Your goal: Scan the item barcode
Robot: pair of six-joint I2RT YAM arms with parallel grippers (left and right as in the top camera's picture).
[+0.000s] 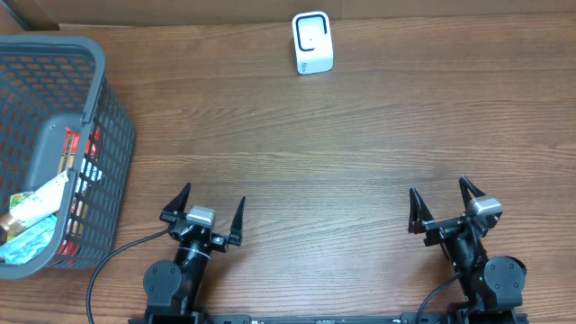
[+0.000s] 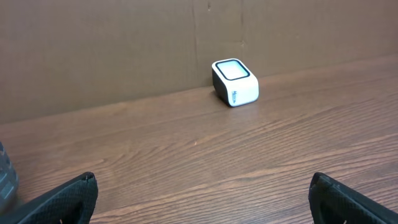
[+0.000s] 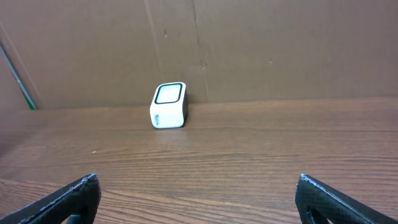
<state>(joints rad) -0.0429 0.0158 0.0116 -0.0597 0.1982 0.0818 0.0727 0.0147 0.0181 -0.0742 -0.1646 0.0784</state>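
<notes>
**mo_b:** ok so where's everything sitting?

**kit:** both arms are parked at the bottom edge of the overhead view. the left gripper (image 1: 214,194) is lower left of centre and the right gripper (image 1: 438,186) is lower right. jaws on both are spread as wide as they go, with nothing between them, just bare table (image 1: 315,153) underneath. neither one is touching anything.

**mo_b:** and the stuff to scan?

**kit:** the items (image 1: 40,200) are all in the basket (image 1: 112,117), the grey mesh one at the left edge of the frame, well apart from both arms. i can make out a white and green pack in the lower corner and a teal pack (image 1: 27,243) just below it in the frame. there's also something with a red label (image 1: 76,148) against the right mesh wall. any barcode is too small to pick out from up there.

**mo_b:** scanner?

**kit:** the scanner (image 1: 312,42) is a little white box with a dark-rimmed window, top centre of the overhead, right by the cardboard wall (image 3: 280,50). both wrist cams see it. it's right of centre in the left wrist view and left of centre in the right wrist view, with black fingertips poking in at the bottom corners.
</notes>
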